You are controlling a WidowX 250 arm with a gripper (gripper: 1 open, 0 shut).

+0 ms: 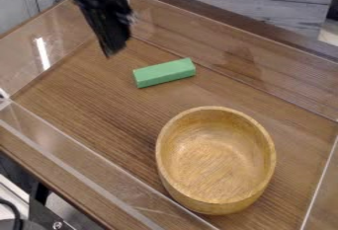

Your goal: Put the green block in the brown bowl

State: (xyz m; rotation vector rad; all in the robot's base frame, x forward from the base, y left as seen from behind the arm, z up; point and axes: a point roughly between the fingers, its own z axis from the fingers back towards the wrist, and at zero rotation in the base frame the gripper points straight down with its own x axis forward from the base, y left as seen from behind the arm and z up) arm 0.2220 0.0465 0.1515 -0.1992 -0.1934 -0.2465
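Observation:
The green block lies flat on the wooden tabletop, a little behind and to the left of the brown bowl. The bowl stands at the front right, and only bare wood grain shows inside it. My gripper hangs at the back left, pointing down, a short way left of the block and apart from it. Its dark fingers look shut with nothing between them, though the arm is blurred.
Clear plastic walls fence the wooden table at the front and left. A pale marbled surface runs along the back right.

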